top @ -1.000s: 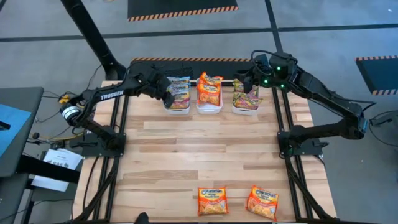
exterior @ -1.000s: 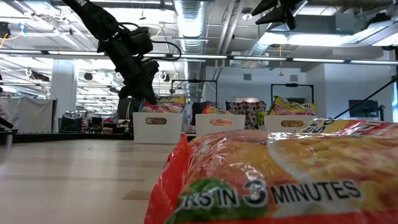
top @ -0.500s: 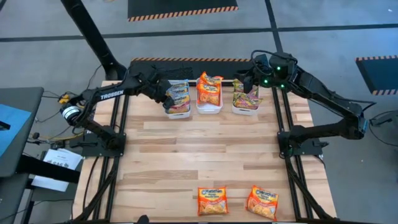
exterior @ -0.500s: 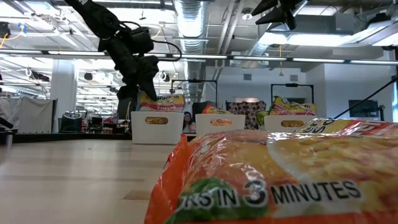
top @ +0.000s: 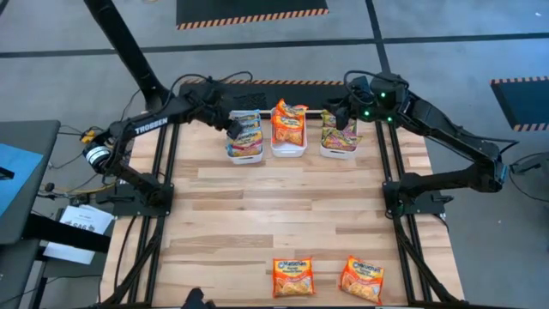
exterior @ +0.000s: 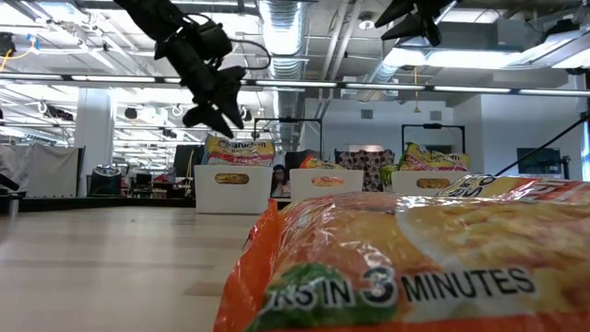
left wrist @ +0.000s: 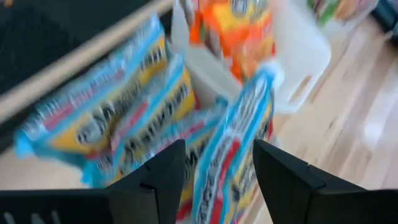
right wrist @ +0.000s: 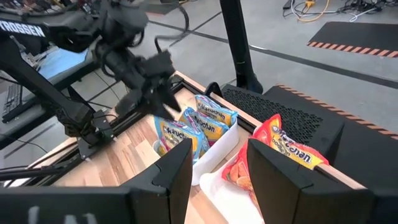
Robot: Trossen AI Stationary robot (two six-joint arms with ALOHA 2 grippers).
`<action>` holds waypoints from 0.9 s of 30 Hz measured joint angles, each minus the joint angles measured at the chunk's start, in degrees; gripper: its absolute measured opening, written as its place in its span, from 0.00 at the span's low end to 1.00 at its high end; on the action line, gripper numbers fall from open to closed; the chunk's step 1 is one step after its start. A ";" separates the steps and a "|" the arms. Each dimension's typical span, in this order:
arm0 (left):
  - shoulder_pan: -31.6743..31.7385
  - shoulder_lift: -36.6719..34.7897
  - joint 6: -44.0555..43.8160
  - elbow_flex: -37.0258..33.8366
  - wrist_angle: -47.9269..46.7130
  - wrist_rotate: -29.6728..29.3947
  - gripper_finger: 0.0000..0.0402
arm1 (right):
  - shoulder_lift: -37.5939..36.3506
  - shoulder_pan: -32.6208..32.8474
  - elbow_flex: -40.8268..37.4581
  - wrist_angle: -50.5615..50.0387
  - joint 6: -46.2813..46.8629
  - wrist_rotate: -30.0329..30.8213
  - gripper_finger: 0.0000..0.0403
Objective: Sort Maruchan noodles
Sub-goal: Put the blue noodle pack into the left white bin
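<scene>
Three white trays stand along the far edge. The left tray (top: 244,146) holds pale yellow-blue packets (left wrist: 124,118) standing on edge, the middle tray (top: 289,148) orange-red ones (top: 289,124), and the right tray (top: 339,152) green-yellow ones (top: 340,133). Two orange-red packets (top: 293,276) (top: 361,279) lie flat at the near edge. My left gripper (exterior: 217,109) is open and hangs above the left tray, touching nothing. My right gripper (top: 337,112) is open and held high above the right tray.
One near-edge orange packet (exterior: 396,267) fills the low view's foreground. Bare wooden table (top: 283,206) stretches between the trays and the near packets. Both arms' frames stand at the table's left and right edges. A black mat (right wrist: 292,118) lies beyond the far edge.
My left gripper has risen from the left tray and drawn back a little toward the far edge, tipping as it went. The yellow-blue packet it was at stays standing in the left tray. My right arm has kept still.
</scene>
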 joint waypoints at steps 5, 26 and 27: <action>-1.12 -0.04 -2.60 0.68 4.86 2.52 0.43 | 0.00 0.00 0.00 -0.76 -0.03 0.00 0.44; -7.75 7.34 -6.83 0.70 4.47 2.20 0.43 | 0.00 0.00 0.00 -1.02 -1.33 0.00 0.44; -7.91 7.34 -6.58 0.70 4.34 1.59 0.43 | 0.00 0.00 0.00 -1.03 -1.53 0.00 0.44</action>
